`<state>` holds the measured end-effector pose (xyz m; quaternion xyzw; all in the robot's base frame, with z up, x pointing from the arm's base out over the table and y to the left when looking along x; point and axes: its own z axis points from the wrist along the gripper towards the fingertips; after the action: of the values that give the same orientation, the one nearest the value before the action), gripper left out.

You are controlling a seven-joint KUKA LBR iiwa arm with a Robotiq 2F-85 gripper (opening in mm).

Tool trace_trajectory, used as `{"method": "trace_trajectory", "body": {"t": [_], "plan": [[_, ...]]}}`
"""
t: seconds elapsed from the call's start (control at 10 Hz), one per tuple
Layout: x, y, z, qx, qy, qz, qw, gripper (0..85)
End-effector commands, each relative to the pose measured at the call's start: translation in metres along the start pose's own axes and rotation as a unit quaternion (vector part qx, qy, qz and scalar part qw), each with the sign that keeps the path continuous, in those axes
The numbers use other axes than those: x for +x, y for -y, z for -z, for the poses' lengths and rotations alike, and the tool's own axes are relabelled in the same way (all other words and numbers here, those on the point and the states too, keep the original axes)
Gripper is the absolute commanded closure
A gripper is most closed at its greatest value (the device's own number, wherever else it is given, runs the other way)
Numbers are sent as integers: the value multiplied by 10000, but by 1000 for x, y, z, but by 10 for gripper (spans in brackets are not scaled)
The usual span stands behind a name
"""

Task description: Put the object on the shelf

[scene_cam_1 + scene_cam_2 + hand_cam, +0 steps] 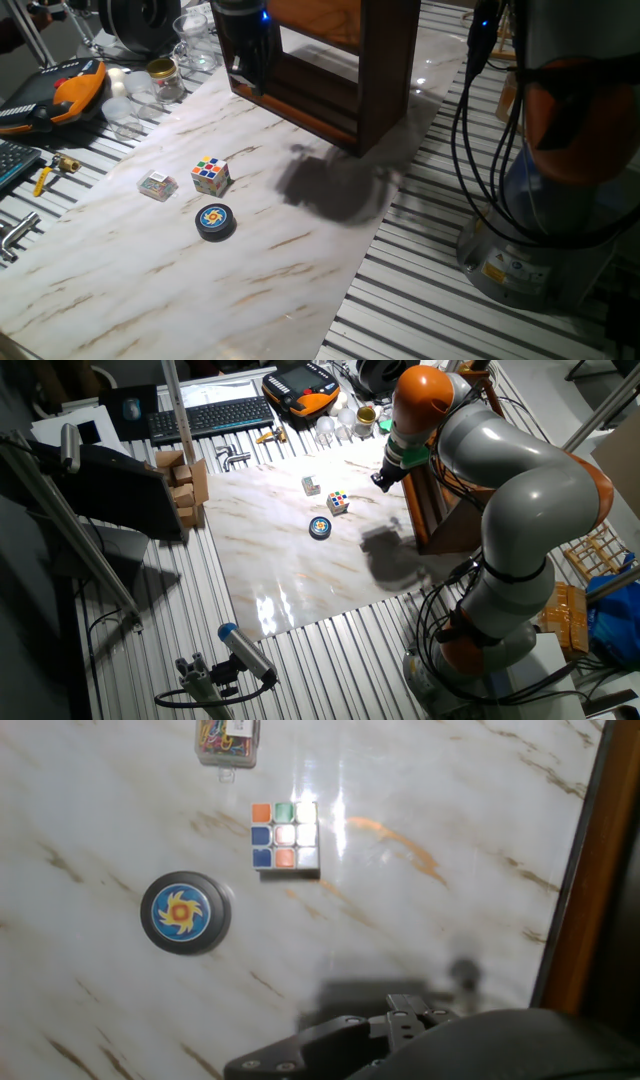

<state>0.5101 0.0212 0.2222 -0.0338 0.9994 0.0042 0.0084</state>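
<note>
jaws shut: the gripper [250, 75] hangs high beside the shelf [345, 70], and both fixed views show its fingertips; the hand view gives only a dark part of the hand at its bottom edge. the object [185, 913] lies flat on the marble table [150, 290], well apart from the shelf, with nothing touching it. near the object stands the rubik's cube [284, 838], and beyond the cube the small clear box [228, 742]. only the hand view shows the coloured clips inside the box. only the other fixed view shows the whole arm [520, 490].
</note>
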Motion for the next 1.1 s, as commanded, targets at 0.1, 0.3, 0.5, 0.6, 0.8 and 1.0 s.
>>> {"method": "trace_trajectory", "body": {"t": [0.1,0.3,0.5,0.6,0.8,1.0], "plan": [[6,-10,-10,-21,51,-91,9999,850],[11,-18,-16,-28,74,-175,9998,850],[14,-27,-23,-59,83,-245,9996,850],[15,-29,-24,-67,83,-276,9996,850],[16,-33,-26,-75,83,-322,9994,850],[16,-38,-31,-82,121,-368,9992,850]]}}
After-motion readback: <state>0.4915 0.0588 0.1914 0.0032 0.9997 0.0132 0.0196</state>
